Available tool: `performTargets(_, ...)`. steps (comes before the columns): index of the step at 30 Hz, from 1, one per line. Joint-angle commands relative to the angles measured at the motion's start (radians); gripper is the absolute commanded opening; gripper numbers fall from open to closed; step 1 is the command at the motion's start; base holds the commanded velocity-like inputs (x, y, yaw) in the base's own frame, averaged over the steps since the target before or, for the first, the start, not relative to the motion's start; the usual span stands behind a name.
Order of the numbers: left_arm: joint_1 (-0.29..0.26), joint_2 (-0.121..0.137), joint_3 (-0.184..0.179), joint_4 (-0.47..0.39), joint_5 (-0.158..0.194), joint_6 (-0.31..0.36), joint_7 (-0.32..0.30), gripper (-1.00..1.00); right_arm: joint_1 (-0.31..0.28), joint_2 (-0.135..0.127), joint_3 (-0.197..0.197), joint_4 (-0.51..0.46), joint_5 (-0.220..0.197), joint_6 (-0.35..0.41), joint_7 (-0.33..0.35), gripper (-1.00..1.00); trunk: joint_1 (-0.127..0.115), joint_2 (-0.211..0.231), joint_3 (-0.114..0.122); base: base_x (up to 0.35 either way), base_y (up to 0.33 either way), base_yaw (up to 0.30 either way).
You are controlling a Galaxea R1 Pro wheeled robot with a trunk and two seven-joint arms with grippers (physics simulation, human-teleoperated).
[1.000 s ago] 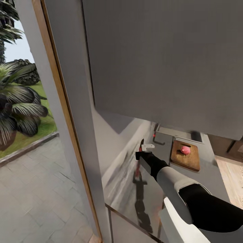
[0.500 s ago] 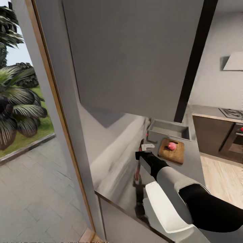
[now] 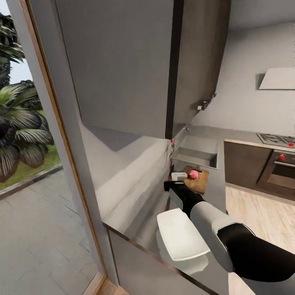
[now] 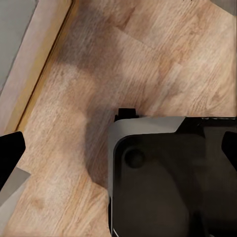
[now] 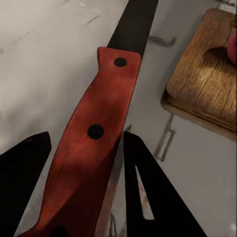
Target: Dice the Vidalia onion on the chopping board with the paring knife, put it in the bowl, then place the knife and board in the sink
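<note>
My right gripper (image 3: 173, 184) is shut on the paring knife (image 5: 101, 133); the red handle sits between the dark fingers (image 5: 148, 187) and the dark blade (image 5: 133, 24) points away over the countertop (image 3: 217, 177). Just beyond it lies the chopping board (image 3: 198, 181) (image 5: 207, 89) with the whole pinkish Vidalia onion (image 3: 194, 174) on it. The sink (image 3: 196, 152) is behind the board. The white bowl (image 3: 180, 238) stands on the countertop's near end, under my right forearm. My left gripper (image 4: 118, 153) hangs open over the wooden floor, nothing between its fingers.
A grey upper cabinet (image 3: 123, 61) hangs over the counter. A glass door with a wooden frame (image 3: 61, 143) and a garden lie to the left. A hob and oven (image 3: 280, 153) and a hood (image 3: 278, 78) stand at the right, past wooden floor (image 3: 254, 205). My base (image 4: 168, 177) is below the left gripper.
The camera has moved: the scene slid left and farther off, bringing the bowl, the hob and the hood into view. My right arm keeps its hold on the knife.
</note>
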State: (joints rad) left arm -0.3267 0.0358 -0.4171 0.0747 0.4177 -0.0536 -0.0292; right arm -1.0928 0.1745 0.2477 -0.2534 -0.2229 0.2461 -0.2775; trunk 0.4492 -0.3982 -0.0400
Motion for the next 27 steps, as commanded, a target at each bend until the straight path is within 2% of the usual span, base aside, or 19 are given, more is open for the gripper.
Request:
performTargets(1, -0.002, -0.001, -0.009, 0.004, 0.009, -0.006, -0.003, 1.0, -0.001, 0.0, 0.007, -0.011, -0.01, 0.005, -0.009, -1.0, 0.001, -0.002, -0.001, -0.008, -0.026, 0.0)
performTargets(7, -0.002, -0.001, -0.009, 0.004, 0.009, -0.006, -0.003, 1.0, -0.001, 0.0, 0.008, -0.078, -0.009, 0.019, -0.013, -1.0, 0.001, -0.002, 0.009, -0.002, -0.007, 0.0)
performTargets(16, -0.002, -0.001, -0.009, 0.004, 0.009, -0.008, -0.002, 1.0, -0.001, 0.0, 0.01, -0.171, -0.003, 0.106, -0.015, -1.0, 0.001, -0.002, 0.023, 0.0, -0.015, 0.0)
performTargets(23, -0.002, -0.001, -0.009, 0.004, 0.009, -0.008, -0.002, 1.0, -0.001, 0.0, 0.01, -0.176, -0.001, 0.117, -0.017, -1.0, 0.001, -0.002, 0.028, 0.056, -0.255, 0.0)
performTargets(27, -0.002, -0.003, -0.009, 0.004, 0.009, -0.008, -0.002, 1.0, -0.001, 0.0, 0.01, -0.177, -0.001, 0.15, -0.017, -1.0, 0.001, -0.002, 0.029, 0.11, -0.318, 0.0)
